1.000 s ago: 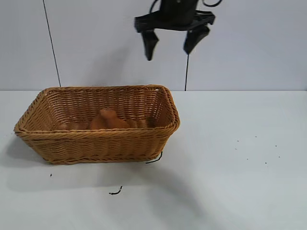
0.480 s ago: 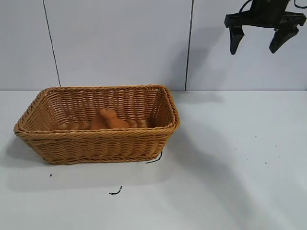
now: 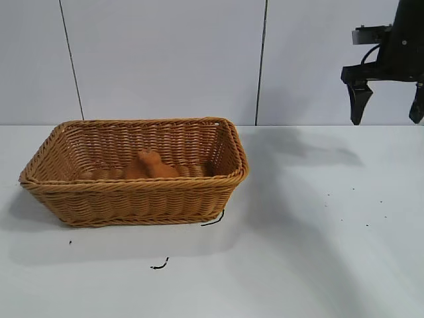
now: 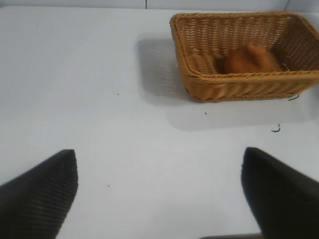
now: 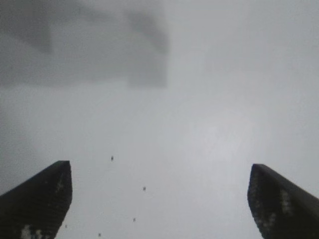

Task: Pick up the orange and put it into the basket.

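The dull-orange orange lies inside the tan wicker basket at the table's left. Both also show in the left wrist view, the orange inside the basket. My right gripper hangs open and empty high at the far right, well away from the basket. In its own view the right gripper is open over bare table. My left gripper is open and empty, far from the basket; it is out of the exterior view.
Small black scraps lie on the white table in front of the basket and by its corner. Tiny dark specks dot the right side. A white panelled wall stands behind.
My right gripper, open, has swung from above the basket's right end to the far right and come lower. The orange and basket have not moved.
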Controlling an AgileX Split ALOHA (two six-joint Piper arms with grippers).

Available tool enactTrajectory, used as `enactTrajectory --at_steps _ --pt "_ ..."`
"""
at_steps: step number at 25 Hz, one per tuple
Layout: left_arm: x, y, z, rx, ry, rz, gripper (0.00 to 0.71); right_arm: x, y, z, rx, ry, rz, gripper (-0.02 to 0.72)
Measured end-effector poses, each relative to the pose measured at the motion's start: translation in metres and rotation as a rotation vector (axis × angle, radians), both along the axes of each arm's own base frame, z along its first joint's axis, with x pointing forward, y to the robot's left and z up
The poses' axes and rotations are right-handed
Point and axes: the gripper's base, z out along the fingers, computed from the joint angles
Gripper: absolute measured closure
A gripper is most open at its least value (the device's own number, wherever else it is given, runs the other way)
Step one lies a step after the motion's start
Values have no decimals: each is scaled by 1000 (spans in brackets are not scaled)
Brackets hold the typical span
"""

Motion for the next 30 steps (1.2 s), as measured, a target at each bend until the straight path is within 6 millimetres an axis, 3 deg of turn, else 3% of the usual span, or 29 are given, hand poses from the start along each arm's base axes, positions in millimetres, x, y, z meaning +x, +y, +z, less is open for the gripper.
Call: enactTrajectory --at_steps 6,11,19,25,30 --pt "0 0 0 0 0 0 71 -80 2 24 4 25 12 19" --pt "0 0 0 0 0 0 71 -157 4 47 5 -35 16 19" --pt "0 0 0 0 0 0 71 -259 8 55 7 -346 66 19" --pt "0 0 0 0 0 0 71 -310 11 46 1 -550 97 19" --pt "0 0 0 0 1 0 71 -337 12 58 -12 -759 101 19"
